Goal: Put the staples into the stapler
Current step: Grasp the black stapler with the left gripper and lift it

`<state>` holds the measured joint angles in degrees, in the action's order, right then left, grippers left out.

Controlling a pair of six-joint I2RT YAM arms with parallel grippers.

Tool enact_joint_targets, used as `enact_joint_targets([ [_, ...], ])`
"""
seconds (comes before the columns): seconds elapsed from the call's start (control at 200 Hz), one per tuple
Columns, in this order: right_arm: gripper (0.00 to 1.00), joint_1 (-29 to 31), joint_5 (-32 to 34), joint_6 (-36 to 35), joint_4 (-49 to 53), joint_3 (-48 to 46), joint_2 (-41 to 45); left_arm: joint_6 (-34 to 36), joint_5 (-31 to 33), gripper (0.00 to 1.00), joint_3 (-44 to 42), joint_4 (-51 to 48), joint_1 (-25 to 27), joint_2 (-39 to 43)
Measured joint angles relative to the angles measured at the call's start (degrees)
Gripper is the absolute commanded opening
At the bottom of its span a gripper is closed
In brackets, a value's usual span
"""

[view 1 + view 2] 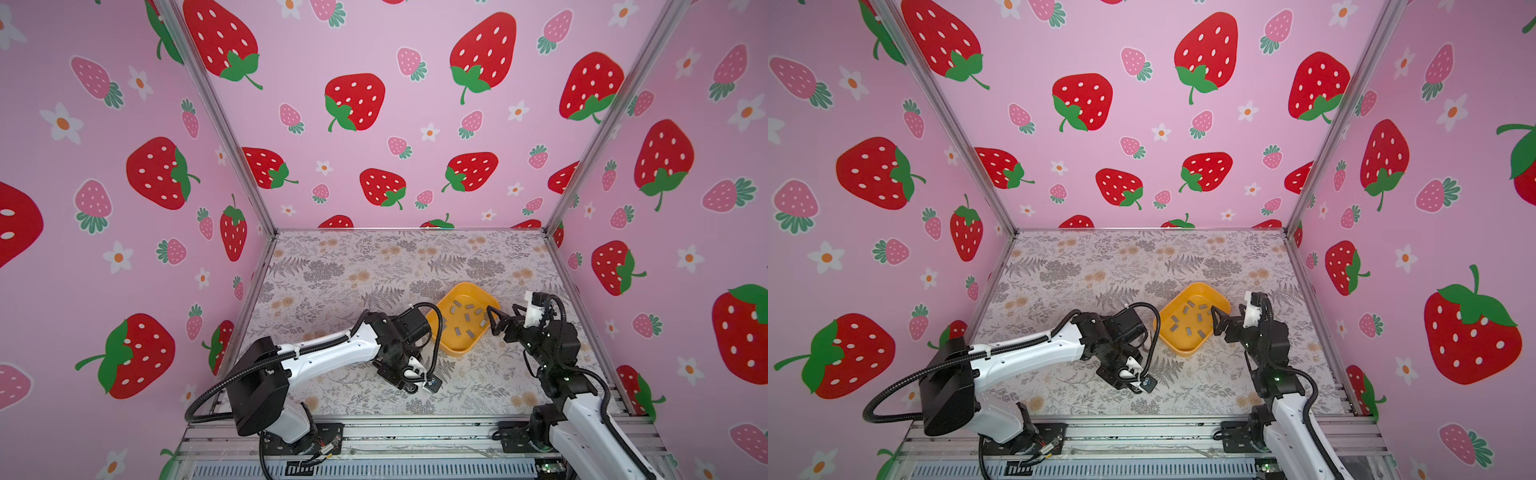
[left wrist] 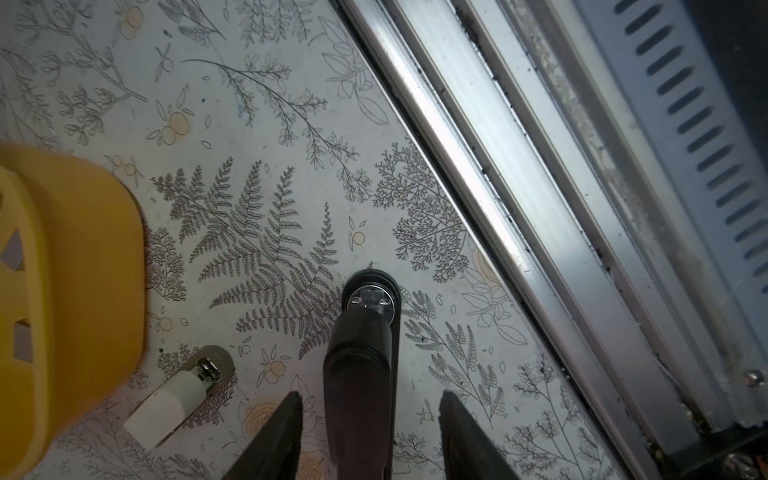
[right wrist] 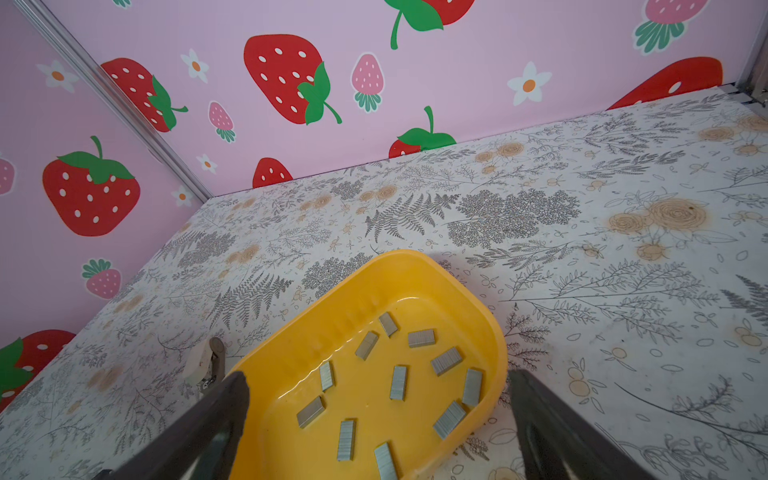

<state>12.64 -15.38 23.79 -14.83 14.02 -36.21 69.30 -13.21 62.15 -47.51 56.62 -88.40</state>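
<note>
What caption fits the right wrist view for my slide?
Open right gripper framing a yellow tray of loose staples.

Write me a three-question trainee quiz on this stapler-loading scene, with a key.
1. True or false: the staples lie outside the yellow tray.
2. The left gripper is: A) shut on a staple strip; B) open, astride the black stapler; C) over the tray.
3. Which gripper hovers beside the tray with open jaws?
Key: 1 false, they lie in the tray; 2 B; 3 the right gripper.
</note>
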Motion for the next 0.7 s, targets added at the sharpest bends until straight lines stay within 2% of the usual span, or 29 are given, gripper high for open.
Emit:
enact_joint_targets([
  [0.175, 0.99, 0.0, 0.3, -0.1, 0.4, 0.4, 0.2, -0.4, 1.7, 0.59, 0.0, 0.3, 0.6, -2.5],
  [0.415, 0.99, 0.0, 0.7, -0.1, 1.4, 0.5, 1.1, -0.5, 4.1, 0.55, 0.0, 1.5, 2.3, -5.0],
  [0.7, 0.99, 0.0, 1.0, -0.1, 2.2, 0.5, 1.5, -0.5, 5.4, 0.35, 0.0, 2.2, 3.1, -6.9],
])
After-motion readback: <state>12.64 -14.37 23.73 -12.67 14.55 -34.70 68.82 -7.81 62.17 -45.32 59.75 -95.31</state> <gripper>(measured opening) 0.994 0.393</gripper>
